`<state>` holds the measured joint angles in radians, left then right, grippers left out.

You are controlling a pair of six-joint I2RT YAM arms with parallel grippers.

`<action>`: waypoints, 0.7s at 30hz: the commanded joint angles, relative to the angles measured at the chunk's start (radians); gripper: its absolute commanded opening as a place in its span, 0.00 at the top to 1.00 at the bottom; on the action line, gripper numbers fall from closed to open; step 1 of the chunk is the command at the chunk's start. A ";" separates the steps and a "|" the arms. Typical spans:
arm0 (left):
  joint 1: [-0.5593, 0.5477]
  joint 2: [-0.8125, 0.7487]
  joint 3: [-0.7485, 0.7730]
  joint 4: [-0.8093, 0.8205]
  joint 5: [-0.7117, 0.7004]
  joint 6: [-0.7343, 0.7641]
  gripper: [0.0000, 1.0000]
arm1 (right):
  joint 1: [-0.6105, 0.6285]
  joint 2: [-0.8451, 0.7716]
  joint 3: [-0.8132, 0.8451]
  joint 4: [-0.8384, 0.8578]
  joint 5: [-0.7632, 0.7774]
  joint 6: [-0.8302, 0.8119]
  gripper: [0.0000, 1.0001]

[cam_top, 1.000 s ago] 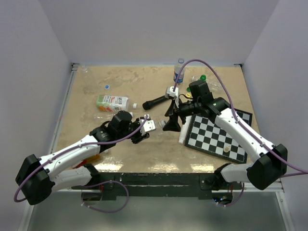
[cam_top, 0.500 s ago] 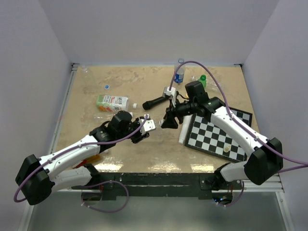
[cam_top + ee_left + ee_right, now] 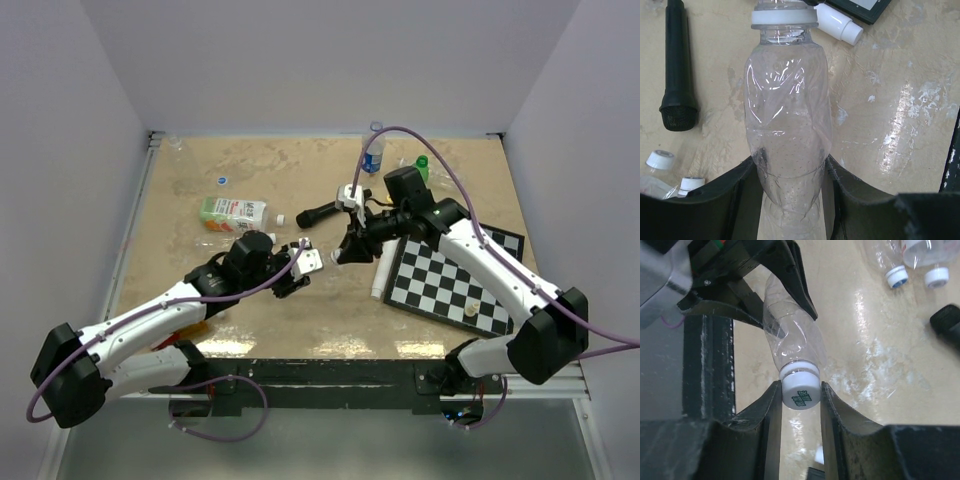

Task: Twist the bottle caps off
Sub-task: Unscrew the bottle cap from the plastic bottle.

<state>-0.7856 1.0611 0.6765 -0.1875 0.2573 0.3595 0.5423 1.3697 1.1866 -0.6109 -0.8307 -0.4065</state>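
white cap (image 3: 800, 393) now pinched: your right gripper (image 3: 800, 386) has just closed on it. left gripper (image 3: 790, 172) clamps the clear bottle (image 3: 787, 115). you appear ready to twist.

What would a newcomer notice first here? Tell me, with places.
Mid-scene, a clear bottle spans both arms: the left end effector clamps its body, and the right end effector pinches its white cap. A chessboard lies to the right, and a black microphone lies just behind.
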 commanded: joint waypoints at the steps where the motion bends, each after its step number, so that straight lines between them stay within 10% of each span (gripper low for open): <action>1: 0.006 -0.027 0.006 0.022 0.003 0.007 1.00 | 0.016 -0.018 0.112 -0.188 -0.070 -0.436 1.00; 9: 0.006 -0.032 0.005 0.019 0.036 0.010 1.00 | 0.016 -0.057 0.105 -0.498 0.045 -1.648 0.83; 21: 0.006 -0.043 0.003 0.020 0.049 0.012 1.00 | -0.008 -0.055 0.116 -0.506 -0.007 -1.736 0.80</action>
<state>-0.7876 1.0435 0.6762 -0.1623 0.3107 0.3595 0.5602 1.3529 1.2861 -1.0332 -0.8413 -1.9369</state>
